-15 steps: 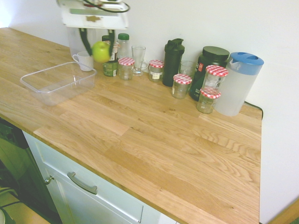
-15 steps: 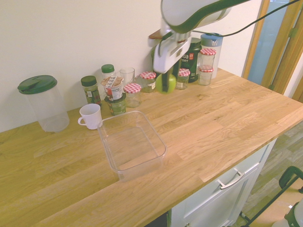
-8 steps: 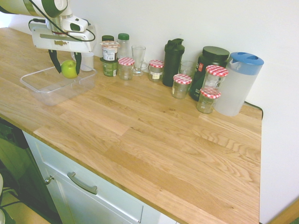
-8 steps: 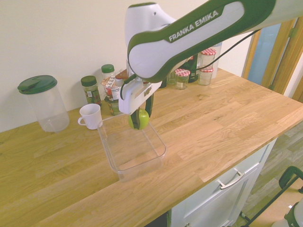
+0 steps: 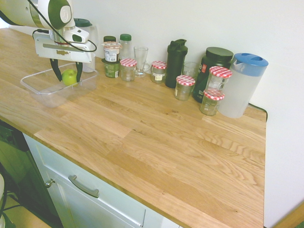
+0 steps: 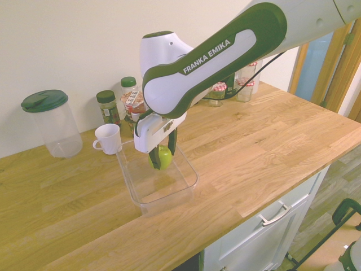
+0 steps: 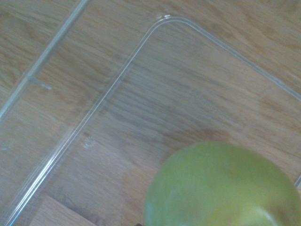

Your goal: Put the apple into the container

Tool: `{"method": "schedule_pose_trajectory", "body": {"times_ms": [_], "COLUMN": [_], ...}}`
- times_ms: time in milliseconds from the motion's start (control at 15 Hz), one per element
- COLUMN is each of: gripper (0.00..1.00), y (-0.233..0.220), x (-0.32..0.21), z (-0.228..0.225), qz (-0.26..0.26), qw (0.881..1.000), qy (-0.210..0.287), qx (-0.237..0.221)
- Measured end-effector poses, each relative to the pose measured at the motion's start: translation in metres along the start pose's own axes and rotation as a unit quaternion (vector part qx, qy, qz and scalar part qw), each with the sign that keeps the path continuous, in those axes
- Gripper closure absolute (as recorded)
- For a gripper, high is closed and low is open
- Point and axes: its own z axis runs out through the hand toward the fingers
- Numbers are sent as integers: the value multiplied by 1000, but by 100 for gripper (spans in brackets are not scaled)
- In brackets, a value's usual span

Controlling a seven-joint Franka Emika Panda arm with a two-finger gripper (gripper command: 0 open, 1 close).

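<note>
Container (image 5: 40,85) — clear tub on my worktop, rim near white cup (image 6: 107,137). Gripper (image 5: 66,75) — fingers pinching apple (image 6: 163,156) inside tub, low. Risk, I judge: released high, apple bounces or rolls out.

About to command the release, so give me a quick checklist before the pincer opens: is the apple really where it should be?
1. Grip: the pincer is shut on the apple - ok.
2. Position: the apple sits within the outline of the container, inside its rim, in both exterior views - ok.
3. Height: whether the apple touches the container floor - cannot tell.
4. Floor under it: the wrist view shows only bare clear plastic around the apple - ok.
5. Neighbours: the white cup stands outside the container, clear of the fingers - ok.
6. Container seating: flat on the wooden counter, not tilted - ok.
</note>
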Motion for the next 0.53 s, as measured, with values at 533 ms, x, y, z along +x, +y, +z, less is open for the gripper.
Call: {"method": "schedule_pose_trajectory", "body": {"times_ms": [533], "gripper": [0], "y": [46], "x": [35], "z": [-109], "qz": [66], "qw": [998], "qy": [13], "qx": [2]}}
